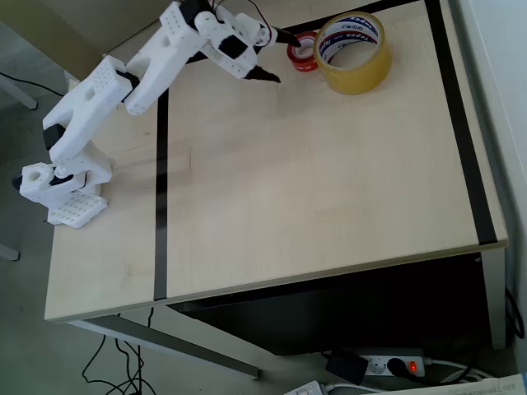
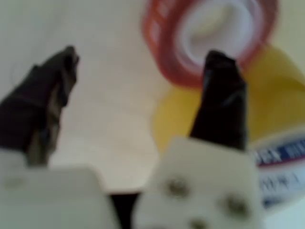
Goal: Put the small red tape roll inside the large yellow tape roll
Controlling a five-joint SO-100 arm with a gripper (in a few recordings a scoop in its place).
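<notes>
A: Start with the biggest thing. What carries it all?

B: A pale wooden desk (image 1: 313,181), marked with black tape lines: one long strip running near to far on the left, another along the right side. Under its near edge a power strip (image 1: 387,363) lies on the floor with a red light on.

A: And the arm?

B: A white arm (image 1: 132,82) has its base at the left side of the desk in the overhead view and stretches toward the far right. Its gripper (image 1: 282,58) sits at the far edge, just left of the two rolls.

A: Which roll is bigger?

B: The large yellow tape roll (image 1: 356,72), lying flat near the far edge, right of centre. Its white core with blue and red print faces up. In the wrist view it (image 2: 276,109) is a blurred yellow mass on the right.

A: And the small one?

B: The small red tape roll (image 1: 301,54) lies just left of the yellow one, touching it or very nearly so, outside its ring. In the wrist view it (image 2: 209,38) sits at the top, whitish core showing, with the yellow roll behind and below it.

A: How do the fingers stand?

B: Spread wide, holding nothing. In the overhead view one dark tip points at the red roll's left side; the other sits nearer on bare desk. In the wrist view the right finger (image 2: 221,100) overlaps the red roll's lower rim, but I cannot tell whether it touches.
</notes>
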